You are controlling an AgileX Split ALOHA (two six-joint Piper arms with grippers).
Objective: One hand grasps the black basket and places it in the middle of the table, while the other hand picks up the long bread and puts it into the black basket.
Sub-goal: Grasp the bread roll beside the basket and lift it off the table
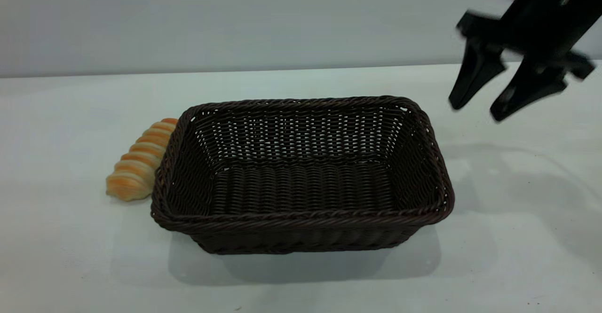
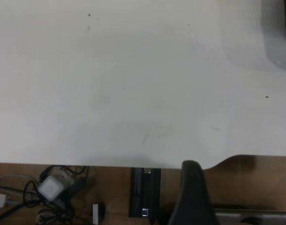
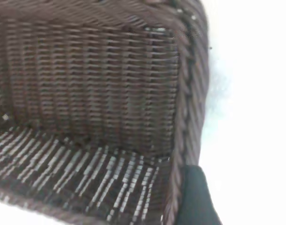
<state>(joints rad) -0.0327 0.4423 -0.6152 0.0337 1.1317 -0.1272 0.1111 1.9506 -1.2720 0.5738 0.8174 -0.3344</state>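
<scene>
Hanging in the air with its jaws spread and nothing between them, the right gripper (image 1: 479, 108) is up at the far right of the exterior view, clear of the tabletop (image 1: 517, 238). Below those jaws and off toward the middle sits the basket (image 1: 301, 219), upright and with nothing in it; its near end rim lies close under one fingertip (image 3: 194, 197) in the right wrist view, though whether they touch cannot be told. On the far side of the basket from the jaws lies the bread (image 1: 136, 162), on its side, pressed against the basket's outer wall, not inside. The left gripper shows only as one dark finger (image 2: 194, 197) at the tabletop's edge in its own wrist view; its jaws are spread.
</scene>
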